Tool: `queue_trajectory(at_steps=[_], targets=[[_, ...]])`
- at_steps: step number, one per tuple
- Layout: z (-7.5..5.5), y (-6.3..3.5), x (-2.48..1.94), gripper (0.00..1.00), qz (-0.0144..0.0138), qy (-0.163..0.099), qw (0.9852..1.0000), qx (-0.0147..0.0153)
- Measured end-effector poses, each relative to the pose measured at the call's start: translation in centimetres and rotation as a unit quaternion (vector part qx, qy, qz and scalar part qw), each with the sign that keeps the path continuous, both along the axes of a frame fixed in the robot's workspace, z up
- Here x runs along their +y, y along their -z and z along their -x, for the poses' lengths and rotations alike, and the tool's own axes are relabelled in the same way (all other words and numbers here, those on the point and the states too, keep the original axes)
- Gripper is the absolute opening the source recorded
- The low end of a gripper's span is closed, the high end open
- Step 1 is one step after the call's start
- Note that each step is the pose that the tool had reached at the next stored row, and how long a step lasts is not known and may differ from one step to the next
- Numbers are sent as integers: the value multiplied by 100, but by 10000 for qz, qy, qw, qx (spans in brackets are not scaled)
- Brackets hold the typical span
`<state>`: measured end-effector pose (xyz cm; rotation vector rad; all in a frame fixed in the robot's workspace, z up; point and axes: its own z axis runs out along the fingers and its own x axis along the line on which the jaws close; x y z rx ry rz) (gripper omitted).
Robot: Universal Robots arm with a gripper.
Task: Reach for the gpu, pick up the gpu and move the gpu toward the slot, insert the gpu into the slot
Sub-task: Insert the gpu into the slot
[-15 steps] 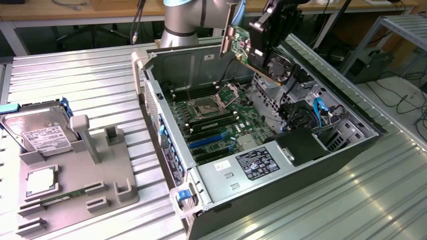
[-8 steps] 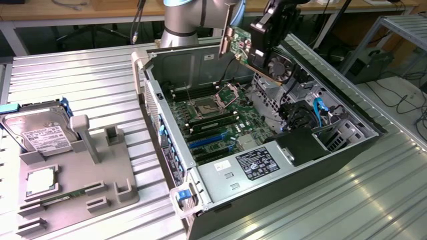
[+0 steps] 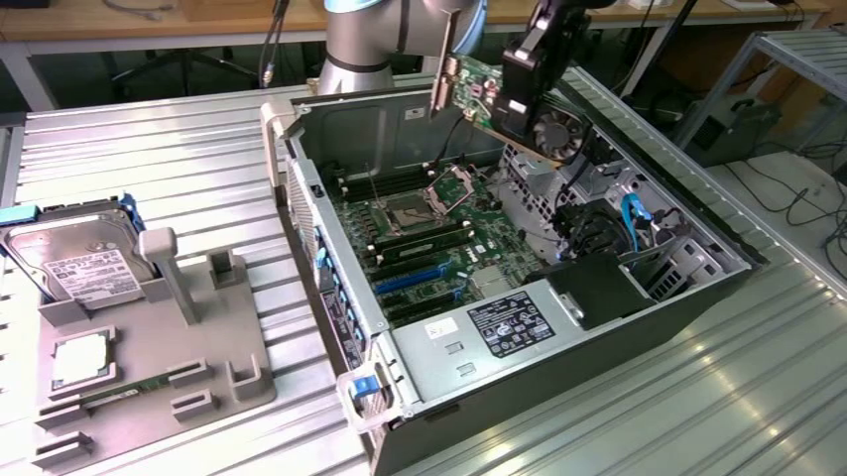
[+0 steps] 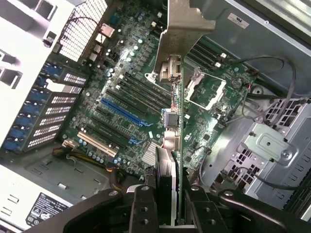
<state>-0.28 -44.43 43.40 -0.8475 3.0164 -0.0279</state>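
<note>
1. Pinching the gpu (image 3: 474, 94) (thin flat circuit card, green and dark, pale metal bracket along one end, small fan on its face) between the pads of the black two-finger claw (image 4: 169, 208), one finger pressed on each flat side.
2. Holding it up in the air over the far end of the open grey metal computer case (image 3: 371, 129), touching only the claw, bracket end toward the exterior view's left.
3. From the wrist view, looking straight down the card's thin edge, bracket end farthest from the fingers (image 4: 142, 211).
4. Down on the green motherboard (image 3: 450, 243): the long narrow blue plastic slot (image 3: 408, 278), well below the card and off to one side of its edge line, apart from it.
5. Open air between card edge and board, square metal processor socket (image 3: 401, 213) roughly underneath.
6. Tighter along the exterior view's right: blue cables (image 3: 629, 223) and metal cage work just inside the case wall.
7. Way off on the exterior view's left, a silver-labelled hard drive (image 3: 79, 268) propped in a grey plastic holder (image 3: 173, 367), well apart from the case.
</note>
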Motion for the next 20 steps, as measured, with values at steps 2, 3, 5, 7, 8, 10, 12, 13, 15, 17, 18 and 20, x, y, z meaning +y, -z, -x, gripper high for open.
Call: queue_trajectory(at_steps=[2, 3, 5, 7, 8, 10, 12, 13, 15, 17, 18, 20], targets=[[0, 0, -2, 28, 0, -192, 9998, 0], [0, 0, -2, 28, 0, -369, 9993, 0], [0, 0, -2, 28, 0, -579, 9983, 0], [0, 0, -2, 28, 0, -696, 9976, 0], [0, 0, -2, 28, 0, -733, 9973, 0], [0, 0, -2, 28, 0, -811, 9967, 0], [0, 0, -2, 28, 0, -891, 9960, 0], [0, 0, -3, 28, 0, -944, 9955, 0], [0, 0, -3, 28, 0, -1028, 9947, 0], [0, 0, -4, 28, 0, -1133, 9936, 0], [0, 0, -5, 28, 0, -1168, 9932, 0], [0, 0, -6, 28, 0, -1242, 9923, 0]])
